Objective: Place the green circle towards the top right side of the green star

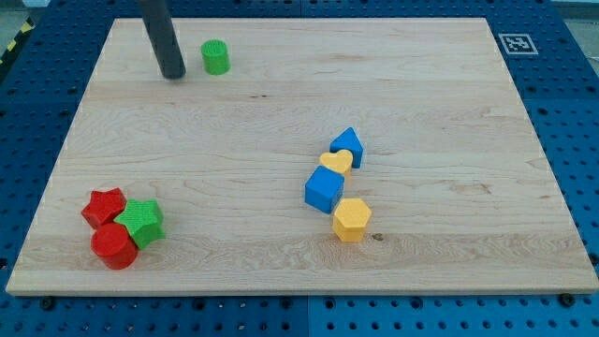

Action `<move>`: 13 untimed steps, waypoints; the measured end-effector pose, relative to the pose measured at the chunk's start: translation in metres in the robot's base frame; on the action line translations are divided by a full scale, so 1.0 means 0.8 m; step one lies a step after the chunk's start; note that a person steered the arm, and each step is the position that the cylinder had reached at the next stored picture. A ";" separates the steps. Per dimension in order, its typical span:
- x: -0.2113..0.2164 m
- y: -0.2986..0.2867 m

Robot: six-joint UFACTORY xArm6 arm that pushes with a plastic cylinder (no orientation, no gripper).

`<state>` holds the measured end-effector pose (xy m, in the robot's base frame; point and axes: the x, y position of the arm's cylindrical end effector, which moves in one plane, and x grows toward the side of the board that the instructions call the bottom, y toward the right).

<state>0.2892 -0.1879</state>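
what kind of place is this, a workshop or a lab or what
Likely a robotics lab bench: a wooden board lies on a blue perforated table, a printed marker tag sits in its corner, and my tip stands beside the green circle.

bright, even overhead light | soft short shadows — no glare | sharp focus throughout

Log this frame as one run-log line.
tip left of green circle, apart | green star bottom left, touching red star, red circle | not placed
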 end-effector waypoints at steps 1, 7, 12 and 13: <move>-0.084 0.025; 0.025 0.104; -0.004 0.077; 0.023 0.076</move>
<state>0.3074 -0.1274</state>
